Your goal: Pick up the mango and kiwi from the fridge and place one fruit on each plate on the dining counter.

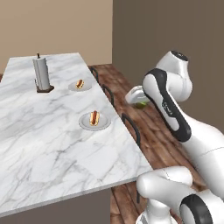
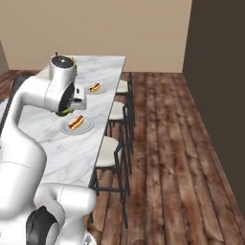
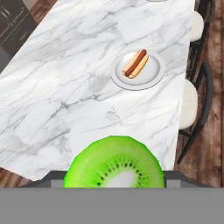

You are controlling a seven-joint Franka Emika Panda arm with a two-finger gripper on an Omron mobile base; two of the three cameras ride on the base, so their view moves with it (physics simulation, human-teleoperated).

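My gripper (image 3: 114,176) is shut on the kiwi (image 3: 114,164), whose bright green cut face sits low in the hand view. In the left base view the kiwi (image 1: 142,104) shows in the gripper (image 1: 141,103) to the right of the dining counter (image 1: 43,131), though it hangs inside its stool side. From the right base view the kiwi (image 2: 63,113) shows just left of the near plate (image 2: 85,128). Both plates, the near plate (image 1: 84,124) and the far plate (image 1: 72,88), carry a hot dog. The mango and the fridge are out of view.
A paper towel holder (image 1: 42,74) stands at the far left of the counter. Dark-framed stools (image 2: 107,143) line the counter's long edge, above a wooden floor (image 2: 167,158). A dark wall (image 1: 175,30) rises behind the arm.
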